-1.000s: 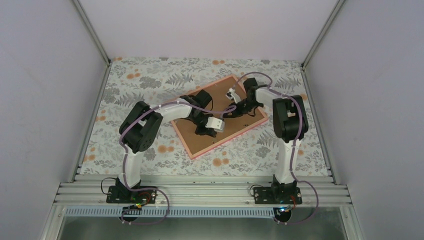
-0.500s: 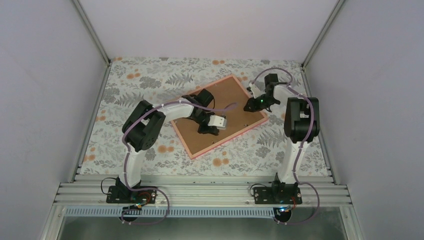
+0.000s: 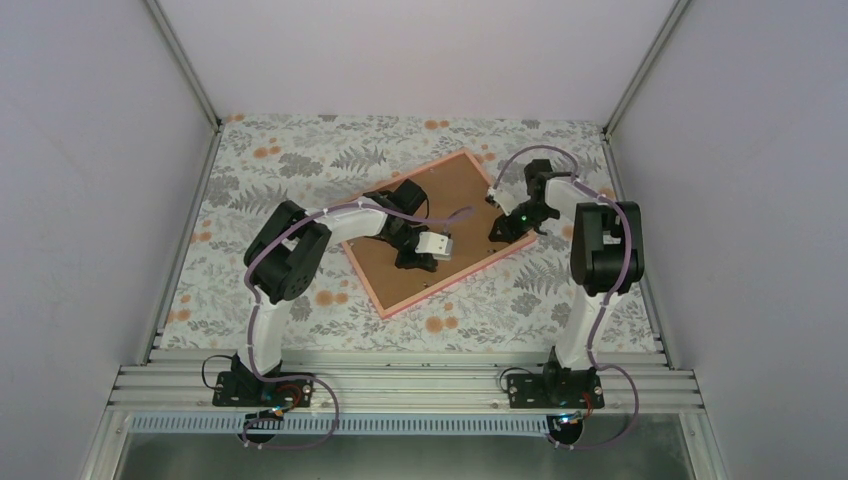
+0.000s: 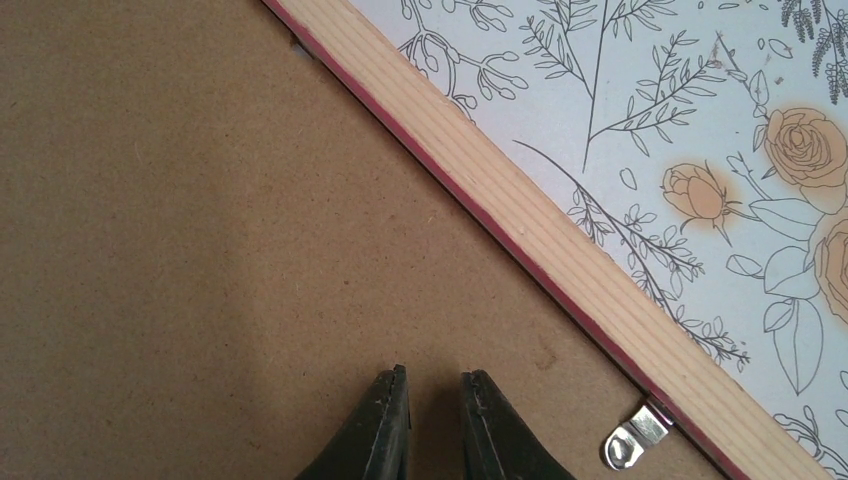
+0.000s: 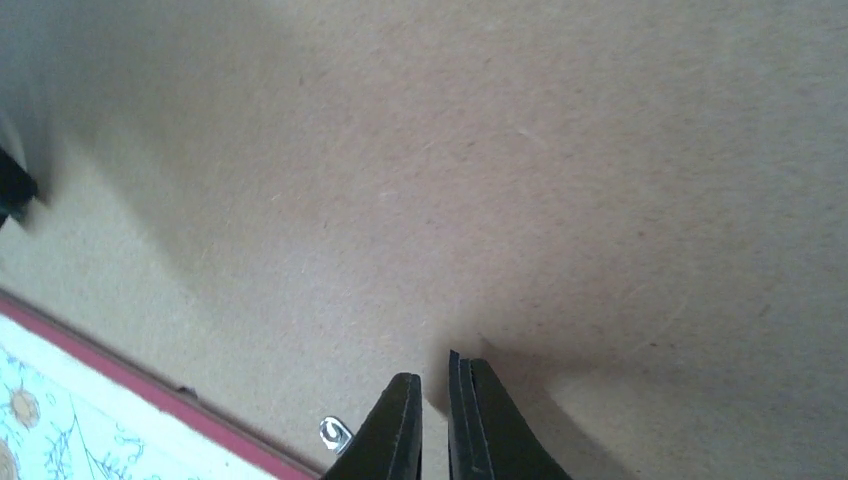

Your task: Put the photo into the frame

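Since one second ago the right gripper (image 3: 497, 229) is seen withdrawn from mid-board to the backing board's (image 3: 455, 205) right corner; the left gripper (image 3: 415, 262) is unchanged at the centre. Both jaw pairs are held narrow, a slit apart, nothing gripped. The frame (image 4: 560, 262) lies face-down under both; its rail and a metal tab (image 4: 634, 440) are found right of the left fingertips (image 4: 385, 425). The photo is not seen.

Both arms reach inward, bent at the elbow; left gripper (image 4: 432, 420) and right gripper (image 5: 434, 420) point down, fingers nearly closed
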Controlling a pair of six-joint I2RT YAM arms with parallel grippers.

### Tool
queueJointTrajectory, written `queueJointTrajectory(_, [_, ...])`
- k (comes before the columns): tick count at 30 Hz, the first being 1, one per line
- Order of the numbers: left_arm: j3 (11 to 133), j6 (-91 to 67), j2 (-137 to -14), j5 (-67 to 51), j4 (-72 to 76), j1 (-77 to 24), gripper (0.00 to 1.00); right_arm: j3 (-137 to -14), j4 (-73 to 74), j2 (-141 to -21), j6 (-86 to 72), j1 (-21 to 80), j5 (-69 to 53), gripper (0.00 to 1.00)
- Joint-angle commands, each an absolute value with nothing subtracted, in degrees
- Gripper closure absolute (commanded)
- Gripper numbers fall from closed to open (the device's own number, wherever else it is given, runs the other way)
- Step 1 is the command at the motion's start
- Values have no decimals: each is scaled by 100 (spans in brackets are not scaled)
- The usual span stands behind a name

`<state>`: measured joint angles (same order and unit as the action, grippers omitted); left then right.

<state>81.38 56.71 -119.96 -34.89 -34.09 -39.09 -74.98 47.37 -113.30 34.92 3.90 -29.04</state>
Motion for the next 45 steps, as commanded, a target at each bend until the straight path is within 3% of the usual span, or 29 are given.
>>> queueJointTrajectory(1, [7998, 5717, -12199, -3297, -3410, -3920, 85, -7314, 5658, -11556, 4269, 575, -2148, 91])
queueJointTrajectory(15, [7952, 5616, -12254, -3146, -3294, -3929, 85, -7360, 6608, -11528, 4928, 936, -2294, 89])
queueJointTrajectory(24, [7894, 5638, -12226, -3146, -3306, -3927, 85, -8055, 6147, -11331, 4485, 784, -2043, 90])
queueJointTrajectory(45, [7930, 5568, -12299, -3156, -3256, -3920, 85, -6519, 4778, -10378, 4555, 1180, -1082, 95])
